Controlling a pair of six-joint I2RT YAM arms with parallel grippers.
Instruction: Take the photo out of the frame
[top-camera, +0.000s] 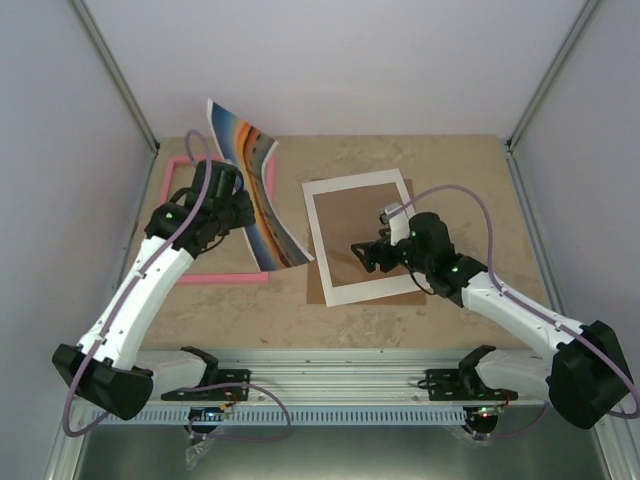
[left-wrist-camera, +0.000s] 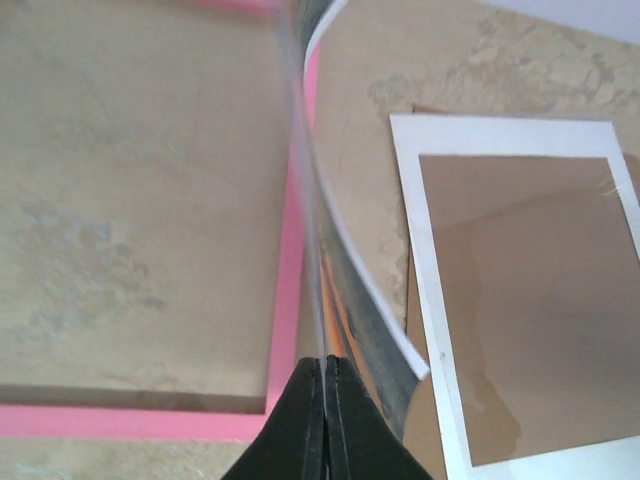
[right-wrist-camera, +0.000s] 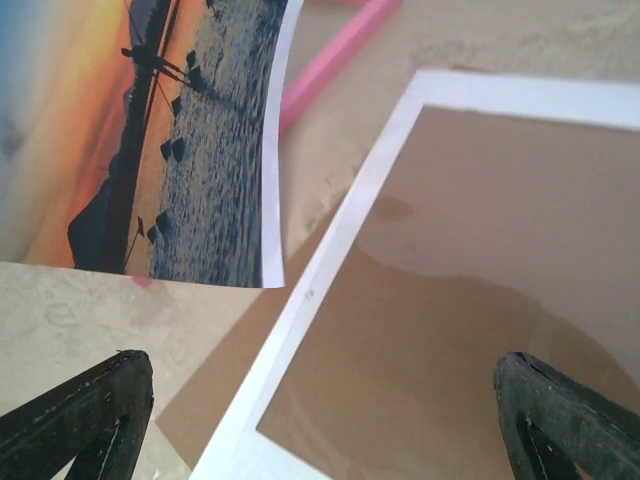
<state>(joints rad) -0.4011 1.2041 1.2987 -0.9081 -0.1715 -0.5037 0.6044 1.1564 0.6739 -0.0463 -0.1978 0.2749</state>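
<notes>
Here, in your overhead view, the left gripper (top-camera: 235, 202) is pinched tight on the photo (top-camera: 262, 195). The photo stands on edge and bows upward over the right rail of the frame (top-camera: 220, 276). The left wrist view shows you this grip close up. The two black fingers (left-wrist-camera: 300, 430) meet with the sheet's edge between them, and the photo (left-wrist-camera: 345, 270) runs away from the camera as a thin curved strip.

The frame (left-wrist-camera: 288, 290) lies flat on the table (top-camera: 450, 170), its pink rails enclosing only tabletop. Just to the right of it, the white mat (top-camera: 318, 240) lies on the brown backing board (top-camera: 350, 225), both flat and apart from the frame.

The right gripper (top-camera: 368, 255) hovers over the mat's opening with its jaws spread wide and nothing between them. In the right wrist view you see its fingertips (right-wrist-camera: 85, 410) at the two lower corners. The brown backing board (right-wrist-camera: 480, 300) lies below them, and the sunset side of the photo (right-wrist-camera: 150, 130) shows at upper left. Whether the photo's lower edge touches the table, you cannot tell.
</notes>
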